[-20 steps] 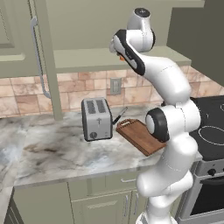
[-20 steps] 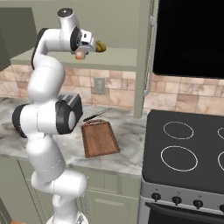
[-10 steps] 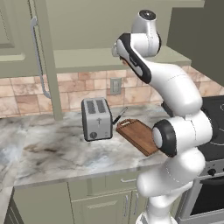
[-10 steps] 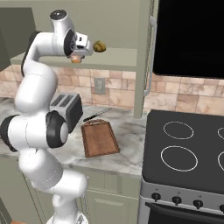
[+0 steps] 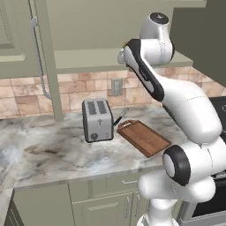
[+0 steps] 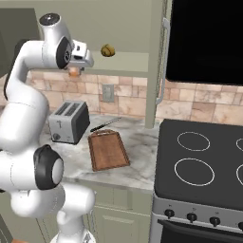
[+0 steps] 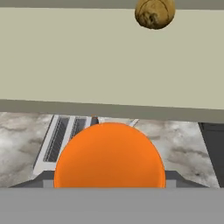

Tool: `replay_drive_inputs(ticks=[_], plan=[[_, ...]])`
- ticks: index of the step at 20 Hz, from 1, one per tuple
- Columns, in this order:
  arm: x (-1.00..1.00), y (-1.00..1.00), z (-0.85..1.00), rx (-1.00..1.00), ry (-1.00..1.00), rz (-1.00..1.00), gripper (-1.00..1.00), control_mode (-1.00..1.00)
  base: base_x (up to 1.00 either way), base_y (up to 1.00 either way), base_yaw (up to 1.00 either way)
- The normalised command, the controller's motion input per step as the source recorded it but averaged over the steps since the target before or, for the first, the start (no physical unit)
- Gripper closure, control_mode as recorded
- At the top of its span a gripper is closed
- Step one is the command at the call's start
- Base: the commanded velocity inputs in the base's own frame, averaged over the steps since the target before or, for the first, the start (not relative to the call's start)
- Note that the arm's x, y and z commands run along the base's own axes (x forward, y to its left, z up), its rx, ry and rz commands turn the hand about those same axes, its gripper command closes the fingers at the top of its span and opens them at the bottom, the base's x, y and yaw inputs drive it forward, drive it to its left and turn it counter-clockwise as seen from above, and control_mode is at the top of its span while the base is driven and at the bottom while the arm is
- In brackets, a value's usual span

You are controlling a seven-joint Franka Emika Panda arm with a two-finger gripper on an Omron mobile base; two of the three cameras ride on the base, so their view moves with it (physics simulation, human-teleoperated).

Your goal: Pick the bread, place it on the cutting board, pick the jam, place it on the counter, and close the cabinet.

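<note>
My gripper [image 6: 75, 68] is shut on the jam [image 6: 74, 73], a small orange jar held in the air in front of the open cabinet's shelf [image 6: 128, 60], above the toaster. In the hand view the jam [image 7: 109, 153] sits large between my fingers [image 7: 43, 178]. The bread [image 6: 108, 50], a round golden-brown bun, rests on the shelf to the right of the gripper; in the hand view the bread [image 7: 154, 13] lies at the top on the shelf [image 7: 87, 57]. The cutting board [image 6: 108, 150] lies bare on the counter [image 6: 137, 166]. The cabinet door [image 5: 42, 57] stands open.
A silver toaster [image 6: 70, 122] stands on the counter left of the board, with a dark knife [image 6: 105, 125] behind the board. A black stove [image 6: 204, 161] is at the right. The other cabinet door [image 6: 159, 57] is swung out edge-on beside the shelf.
The gripper has drawn back from the shelf, down and to the left in the right base view, carrying the jam. The bread has stayed on the shelf.
</note>
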Motion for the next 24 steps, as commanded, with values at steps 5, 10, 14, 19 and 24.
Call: replay_drive_inputs(ticks=[5, 10, 14, 19, 24], plan=[[-0.82, 0.01, -0.2, 0.0, 0.0, 0.0, 1.0, -1.0, 0.0, 0.0, 0.0], [-0.63, 0.1, -0.44, 0.0, 0.0, 0.0, 1.0, -1.0, 0.0, 0.0, 0.0], [-0.42, 0.18, -0.52, 0.0, 0.0, 0.0, 1.0, -1.0, 0.0, 0.0, 0.0], [-0.26, 0.19, -0.52, 0.0, 0.0, 0.0, 1.0, -1.0, 0.0, 0.0, 0.0], [-0.14, 0.18, -0.53, 0.0, 0.0, 0.0, 1.0, -1.0, 0.0, 0.0, 0.0]])
